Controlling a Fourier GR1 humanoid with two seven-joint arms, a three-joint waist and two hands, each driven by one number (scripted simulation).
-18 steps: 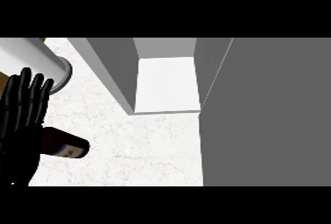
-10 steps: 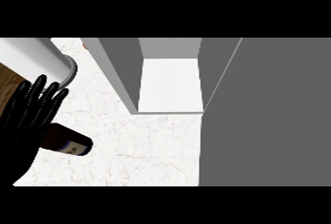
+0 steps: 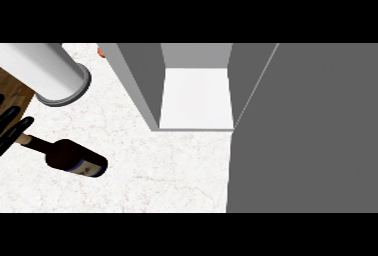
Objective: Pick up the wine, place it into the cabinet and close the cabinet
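white marble counter (image 3: 162,170), wine (image 3: 74,157), open grey cabinet (image 3: 196,95)

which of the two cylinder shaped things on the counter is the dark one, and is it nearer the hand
The wine bottle, dark with a label, is the one; its neck reaches the left hand. The other cylinder is white with a grey rim, further up the counter.

Kitchen counter, head view | wine bottle (image 3: 74,159) carries a pale label | no lettering, brand or number legible anywhere
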